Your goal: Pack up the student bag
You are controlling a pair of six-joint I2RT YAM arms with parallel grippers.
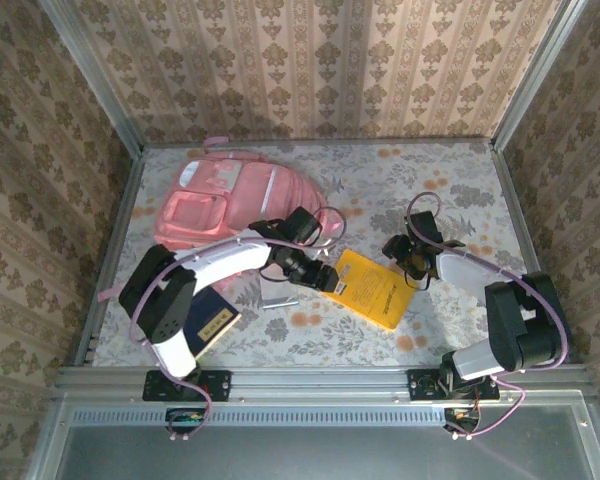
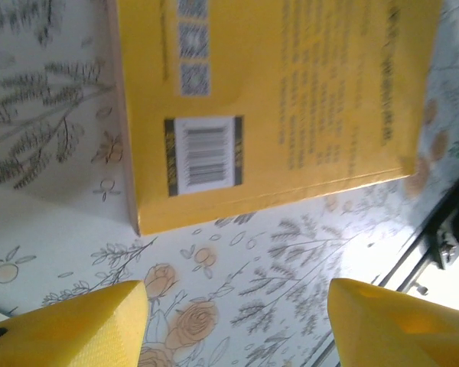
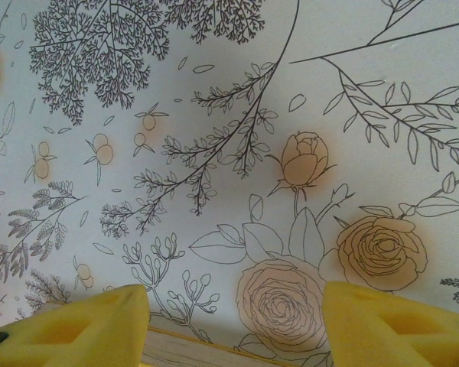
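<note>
Yellow book [image 1: 365, 288] near student bag [image 1: 230, 200]

Top view. Bare tabletop [image 1: 460, 180] across the upper right and along the lower centre leaves room to pass. The student bag [image 1: 230, 200] blocks the upper left. A yellow book [image 1: 372, 290] lies at centre, between the left claw [image 1: 318, 272] and the right claw [image 1: 405, 264]. A small grey object [image 1: 278, 302] sits just left of it. A dark book [image 1: 215, 325] occupies the lower left, beneath the left arm. Both claws gape, with nothing between their jaws.
</note>
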